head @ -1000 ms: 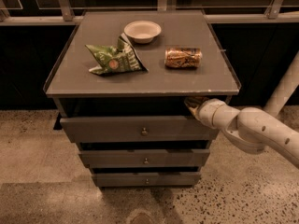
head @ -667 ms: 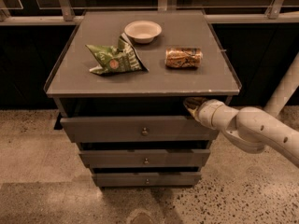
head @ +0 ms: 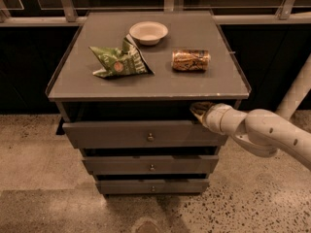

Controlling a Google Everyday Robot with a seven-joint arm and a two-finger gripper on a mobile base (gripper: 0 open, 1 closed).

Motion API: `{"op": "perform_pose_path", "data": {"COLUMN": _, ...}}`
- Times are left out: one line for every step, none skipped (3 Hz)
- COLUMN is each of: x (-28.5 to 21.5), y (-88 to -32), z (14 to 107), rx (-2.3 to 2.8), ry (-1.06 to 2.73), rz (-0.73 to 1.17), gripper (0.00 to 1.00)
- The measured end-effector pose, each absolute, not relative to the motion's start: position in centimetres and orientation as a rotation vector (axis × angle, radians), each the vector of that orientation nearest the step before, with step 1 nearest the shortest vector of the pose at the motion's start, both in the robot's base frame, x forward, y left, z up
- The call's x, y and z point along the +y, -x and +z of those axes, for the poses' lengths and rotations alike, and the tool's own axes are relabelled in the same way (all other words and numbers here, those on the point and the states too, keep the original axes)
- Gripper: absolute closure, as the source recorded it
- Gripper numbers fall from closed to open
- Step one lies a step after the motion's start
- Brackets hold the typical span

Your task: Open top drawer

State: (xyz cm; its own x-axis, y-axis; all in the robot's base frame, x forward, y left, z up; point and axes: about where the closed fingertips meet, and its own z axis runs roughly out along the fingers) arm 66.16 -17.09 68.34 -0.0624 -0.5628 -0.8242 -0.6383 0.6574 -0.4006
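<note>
The top drawer [head: 121,134] is the widest grey front of a three-drawer cabinet, with a small round metal knob [head: 150,137] at its centre. It stands pulled out a little, with a dark gap above it under the cabinet top. My gripper [head: 198,109] is at the right end of that gap, just above the drawer's top right edge, on a white arm that comes in from the right.
On the cabinet top [head: 204,84] lie a green chip bag [head: 119,62], a white bowl [head: 148,32] and a can on its side [head: 191,60]. Two narrower drawers [head: 121,165] sit below. A railing runs behind, and speckled floor lies in front.
</note>
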Motion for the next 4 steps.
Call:
{"op": "perform_pose_path", "data": {"x": -15.7, "y": -65.8, "z": 68.9, "rx": 1.725, "ry": 1.086, "rz": 0.115, "gripper": 1.0}}
{"op": "perform_pose_path", "data": {"x": -16.3, "y": -64.2, "z": 68.8, "rx": 1.798, "ry": 1.179, "rz": 0.211, "gripper": 1.0}}
{"op": "perform_pose_path", "data": {"x": -17.4, "y": -60.5, "z": 68.7, "rx": 1.89, "ry": 1.211, "rz": 0.39, "gripper": 1.0}}
{"op": "perform_pose_path", "data": {"x": -17.4, "y": -60.5, "z": 68.7, "rx": 1.89, "ry": 1.211, "rz": 0.39, "gripper": 1.0}}
